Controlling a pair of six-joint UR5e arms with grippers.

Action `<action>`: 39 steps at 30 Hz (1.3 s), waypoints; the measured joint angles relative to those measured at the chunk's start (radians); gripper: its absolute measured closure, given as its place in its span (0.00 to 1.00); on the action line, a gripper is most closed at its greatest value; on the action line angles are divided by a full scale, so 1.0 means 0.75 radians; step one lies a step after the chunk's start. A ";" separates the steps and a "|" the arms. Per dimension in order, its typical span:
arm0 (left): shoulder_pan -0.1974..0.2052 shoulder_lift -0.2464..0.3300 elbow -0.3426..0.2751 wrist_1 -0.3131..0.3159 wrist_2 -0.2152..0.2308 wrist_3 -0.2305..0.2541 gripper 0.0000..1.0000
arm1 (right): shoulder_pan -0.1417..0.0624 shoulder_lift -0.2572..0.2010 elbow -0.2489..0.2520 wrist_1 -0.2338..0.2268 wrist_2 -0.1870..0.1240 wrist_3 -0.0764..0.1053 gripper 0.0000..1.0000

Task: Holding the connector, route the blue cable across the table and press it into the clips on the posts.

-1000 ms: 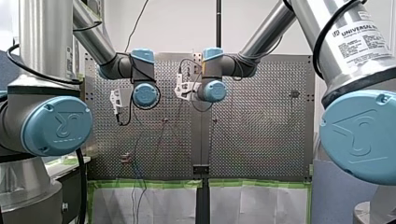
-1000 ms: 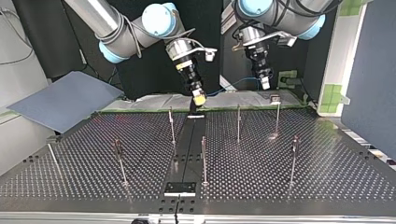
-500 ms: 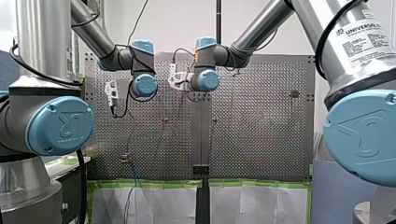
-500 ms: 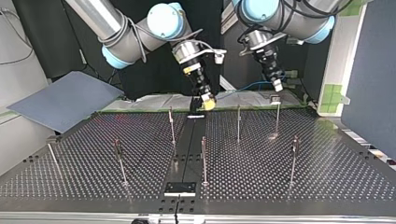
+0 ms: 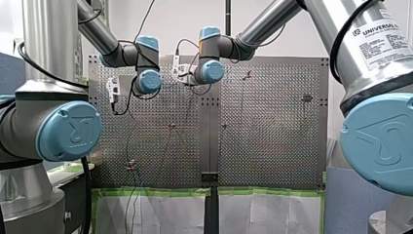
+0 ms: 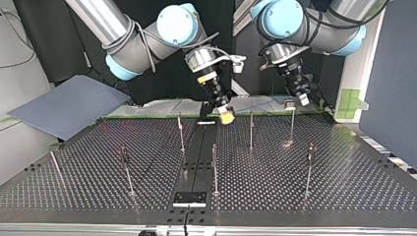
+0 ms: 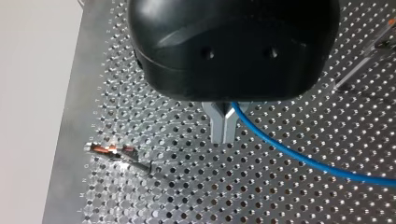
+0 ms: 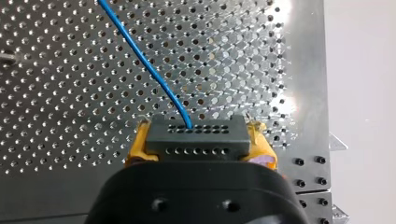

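- My left arm comes in at the top view's right, wrist tipped downward.
- Left gripper: metal fingers pressed together, pinching the cable.
- My right arm comes in at that view's left and reaches toward the middle.
- Right gripper: yellow pads clamped on the connector.

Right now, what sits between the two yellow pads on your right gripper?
A dark grey rectangular connector, with the thin blue cable leaving it; the right wrist view shows this.

In the top view, posts stand spread across the table.
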 joint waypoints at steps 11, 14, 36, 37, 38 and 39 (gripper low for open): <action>0.059 -0.041 0.109 -0.062 0.062 -0.003 0.98 | 0.000 0.025 -0.127 0.127 -0.021 0.042 1.00; 0.076 -0.045 0.134 -0.079 0.064 -0.007 0.98 | -0.001 0.035 -0.159 0.159 -0.022 0.045 1.00; 0.171 -0.047 0.250 -0.122 0.146 -0.021 0.98 | -0.012 0.121 -0.421 0.260 -0.064 0.095 1.00; 0.176 -0.047 0.253 -0.122 0.150 -0.021 0.98 | -0.011 0.125 -0.428 0.262 -0.065 0.096 1.00; 0.180 -0.047 0.256 -0.122 0.153 -0.021 0.98 | -0.009 0.129 -0.435 0.264 -0.066 0.097 1.00; 0.187 -0.047 0.258 -0.122 0.158 -0.022 0.98 | -0.007 0.133 -0.439 0.265 -0.066 0.098 1.00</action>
